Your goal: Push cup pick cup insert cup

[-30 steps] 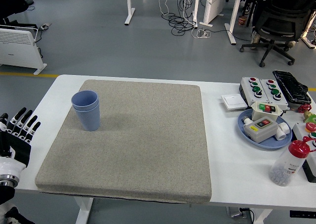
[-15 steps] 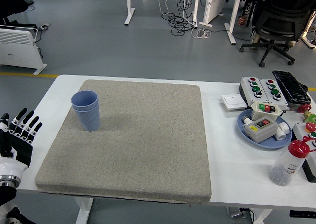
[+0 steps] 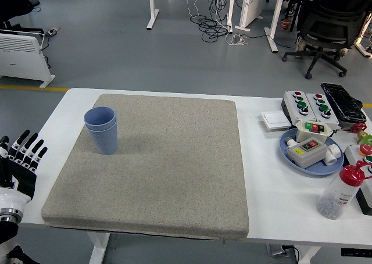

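Two blue ribbed cups point(image 3: 102, 129) stand nested one inside the other, upright, on the left part of the grey felt mat point(image 3: 174, 171). My left hand point(image 3: 17, 162) is at the picture's left edge, beside the table's left side, well to the lower left of the cups. Its fingers are spread and hold nothing. The right arm does not show.
At the right of the white table point(image 3: 267, 182) stand a blue plate point(image 3: 290, 155) with white plastic bottles, button boxes, a black case point(image 3: 343, 101), a white switch plate point(image 3: 275, 120) and a red-capped clear bottle point(image 3: 341, 192).
My left hand has hardly moved. The cups have not moved.
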